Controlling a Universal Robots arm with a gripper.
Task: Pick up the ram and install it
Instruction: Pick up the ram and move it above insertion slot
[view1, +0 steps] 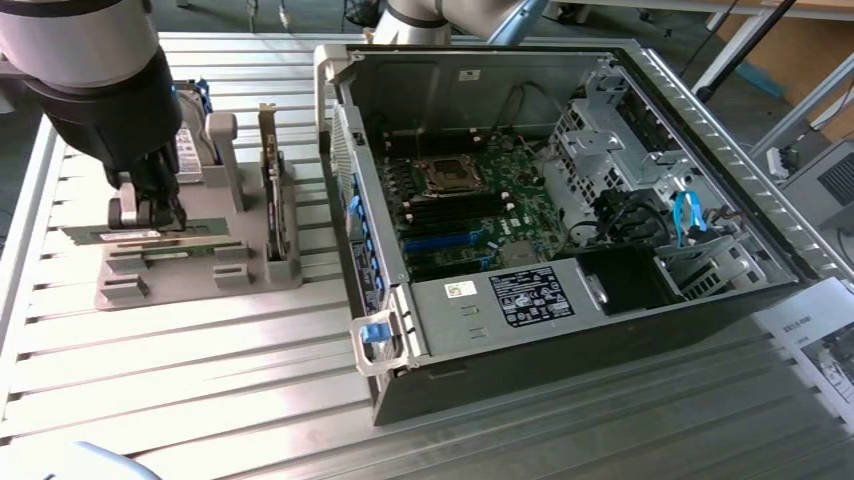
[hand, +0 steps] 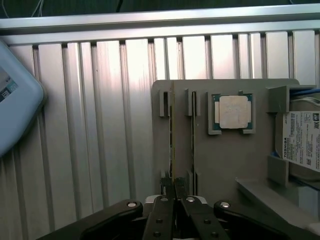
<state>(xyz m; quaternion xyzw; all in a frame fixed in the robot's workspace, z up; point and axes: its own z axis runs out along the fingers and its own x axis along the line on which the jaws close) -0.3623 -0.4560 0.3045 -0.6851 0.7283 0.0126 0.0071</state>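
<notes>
The gripper (view1: 144, 214) (hand: 175, 198) stands low over the gray holder (view1: 167, 292) (hand: 225, 162) on the slatted table (view1: 200, 400), its fingers clamped together around the middle of the ram (view1: 195, 240) (hand: 171, 135). The ram is held on edge above its slot, just beside a second stick (hand: 193, 130) and near a processor (hand: 233, 112). The open computer case (view1: 534, 180) lies to the exterior view's right.

high exterior view and close, downward wrist view share the holder (view1: 180, 285) (hand: 225, 160).

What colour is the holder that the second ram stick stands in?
The holder is grey; the exterior view shows it best.
</notes>
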